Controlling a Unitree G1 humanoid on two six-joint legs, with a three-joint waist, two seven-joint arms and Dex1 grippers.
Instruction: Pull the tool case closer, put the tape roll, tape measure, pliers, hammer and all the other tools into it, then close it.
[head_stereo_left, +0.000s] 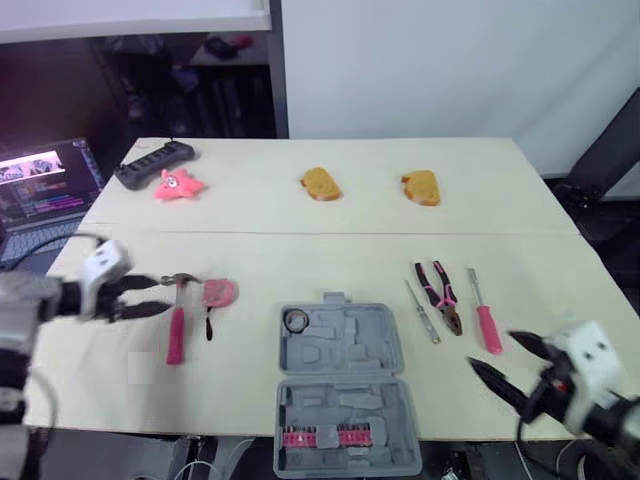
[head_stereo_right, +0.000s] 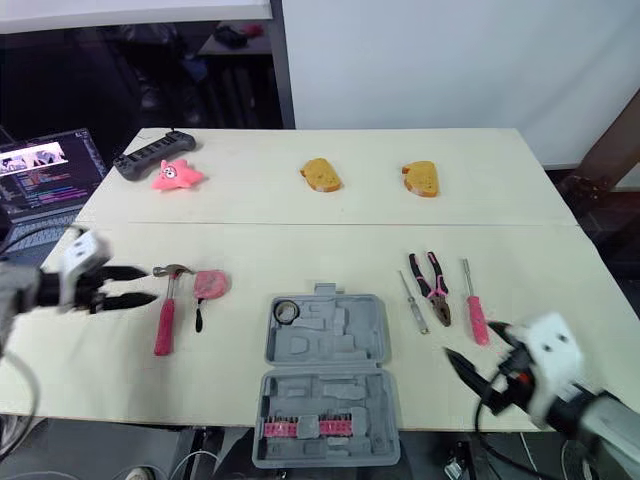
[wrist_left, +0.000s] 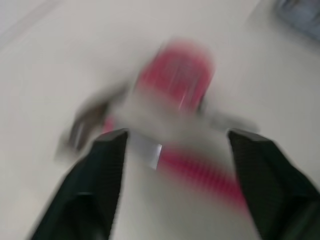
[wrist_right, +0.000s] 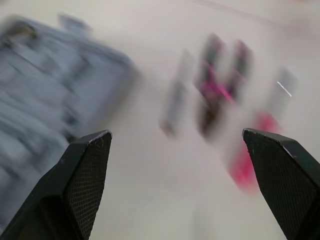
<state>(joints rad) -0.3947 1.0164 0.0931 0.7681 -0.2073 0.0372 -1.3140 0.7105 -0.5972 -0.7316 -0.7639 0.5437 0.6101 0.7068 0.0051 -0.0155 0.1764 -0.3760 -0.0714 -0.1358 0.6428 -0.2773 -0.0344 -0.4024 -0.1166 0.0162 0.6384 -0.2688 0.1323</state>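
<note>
Your left jaws hang released, hammer (head_stereo_left: 176, 332) right at their tips at three o'clock, handle running twelve-to-six; right jaws, also released, sit near the red screwdriver (head_stereo_left: 489, 329).

I saw the table (head_stereo_left: 300, 250) carrying the hammer (head_stereo_left: 176, 325) and tape measure (head_stereo_left: 218, 292) just ahead of the jaws of the left gripper (head_stereo_left: 170, 296), the pliers (head_stereo_left: 440, 295) and pink screwdriver (head_stereo_left: 487, 325) ahead of the right gripper (head_stereo_left: 491, 350), the open tool case (head_stereo_left: 340, 380) between them
</note>
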